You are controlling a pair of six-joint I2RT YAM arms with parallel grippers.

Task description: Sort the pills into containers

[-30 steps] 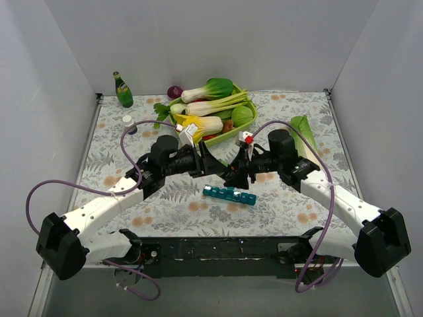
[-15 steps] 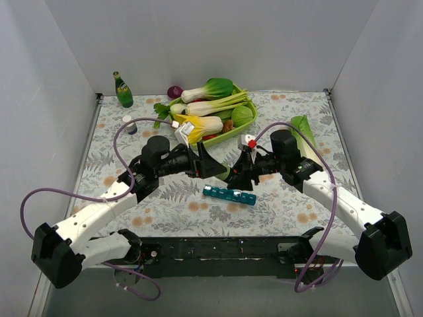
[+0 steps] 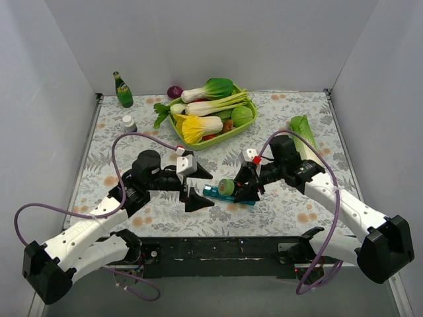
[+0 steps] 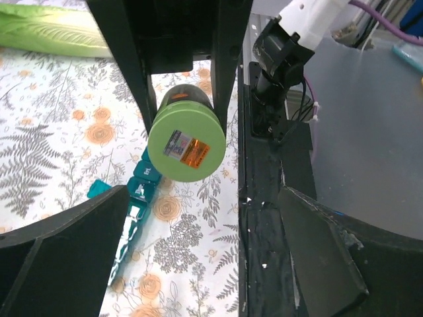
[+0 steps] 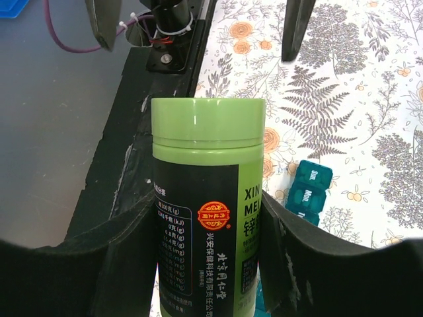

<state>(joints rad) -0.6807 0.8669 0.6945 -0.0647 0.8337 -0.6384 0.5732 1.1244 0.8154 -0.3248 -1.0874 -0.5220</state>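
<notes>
My right gripper (image 3: 236,186) is shut on a green-capped pill bottle (image 3: 227,187) with a black and green label, holding it on its side well above the table, cap toward my left gripper. The right wrist view shows the bottle (image 5: 205,218) clamped between both fingers. The teal strip of compartments (image 3: 213,193) lies on the table under the bottle, partly hidden; one of its lids stands open. My left gripper (image 3: 211,189) is wide open and empty, facing the cap (image 4: 185,142) a short way off, with the strip (image 4: 135,198) below.
A lime-green basket (image 3: 221,137) of vegetables stands at the back centre. A green glass bottle (image 3: 122,90) and a small white-capped bottle (image 3: 129,123) stand back left. A leafy cabbage (image 3: 304,132) lies at the right. The black base rail (image 3: 218,247) runs along the near edge.
The two grippers were close together mid-table; my left gripper has drawn back toward the near left and stands open. My right gripper now holds the bottle lower, over the strip.
</notes>
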